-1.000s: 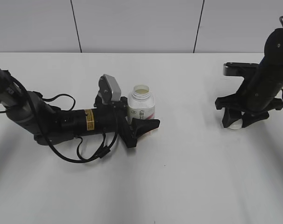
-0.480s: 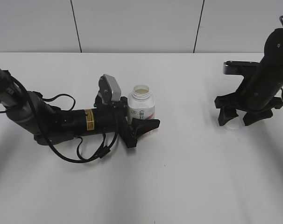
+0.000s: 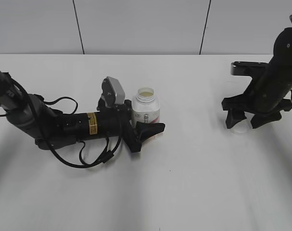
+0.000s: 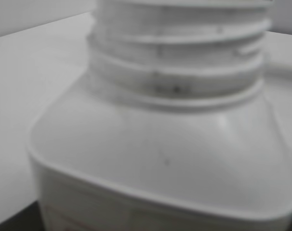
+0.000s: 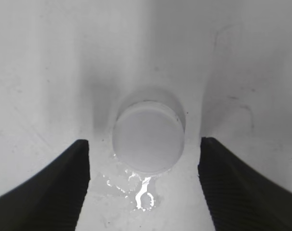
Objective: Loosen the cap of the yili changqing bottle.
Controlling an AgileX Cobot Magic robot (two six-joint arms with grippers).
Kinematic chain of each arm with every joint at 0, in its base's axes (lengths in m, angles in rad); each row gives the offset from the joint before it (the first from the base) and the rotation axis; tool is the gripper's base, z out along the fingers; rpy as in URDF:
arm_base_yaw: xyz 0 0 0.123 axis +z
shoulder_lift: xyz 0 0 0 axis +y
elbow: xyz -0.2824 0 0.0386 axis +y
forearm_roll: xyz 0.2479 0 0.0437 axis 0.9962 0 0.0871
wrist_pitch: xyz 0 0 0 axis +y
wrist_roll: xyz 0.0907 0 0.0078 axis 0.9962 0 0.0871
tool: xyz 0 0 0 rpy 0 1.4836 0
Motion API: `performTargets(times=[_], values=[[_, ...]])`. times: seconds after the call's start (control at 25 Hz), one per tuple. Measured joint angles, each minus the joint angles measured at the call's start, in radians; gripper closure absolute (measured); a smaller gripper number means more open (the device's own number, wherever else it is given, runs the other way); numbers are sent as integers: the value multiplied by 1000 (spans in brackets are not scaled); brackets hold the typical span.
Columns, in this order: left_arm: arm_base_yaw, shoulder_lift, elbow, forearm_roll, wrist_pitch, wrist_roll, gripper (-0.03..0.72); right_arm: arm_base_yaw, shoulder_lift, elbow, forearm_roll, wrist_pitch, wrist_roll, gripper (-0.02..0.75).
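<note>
The yili changqing bottle [image 3: 146, 109] stands upright left of the table's middle, its threaded neck [image 4: 177, 62] bare and its mouth uncovered. My left gripper [image 3: 151, 124] lies low on the table and is shut on the bottle's lower body, with one black finger [image 3: 148, 131] across its front. The white cap [image 3: 240, 128] lies flat on the table at the far right. My right gripper [image 3: 246, 120] hangs just above it, open. In the right wrist view the cap [image 5: 147, 139] sits between the two dark fingers [image 5: 64, 183], touching neither.
A small wet patch [image 5: 146, 190] glistens on the table beside the cap. The left arm's cables [image 3: 88, 156] loop over the table in front of the arm. A grey panelled wall [image 3: 136, 24] stands behind the white table [image 3: 184, 192].
My right gripper has opened and let go of the cap, which now lies free on the table. The left arm and the bottle have not moved.
</note>
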Motion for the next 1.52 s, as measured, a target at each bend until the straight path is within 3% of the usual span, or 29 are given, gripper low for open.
performTargets(times=[0.52,0.84,1.4,1.52], values=[[0,0,0,-5,3,-5,228,0,-1,0,-8,1,1,186],[0,0,0,-18,47,-11,151,0,-1,0,-9,1,1,186],[0,-76,45,-2,26,-11,143,0,-1,-1,-9,3,1,186],[0,-88,49,0,25,-11,143,0,-1,-29,-9,66,1,186]])
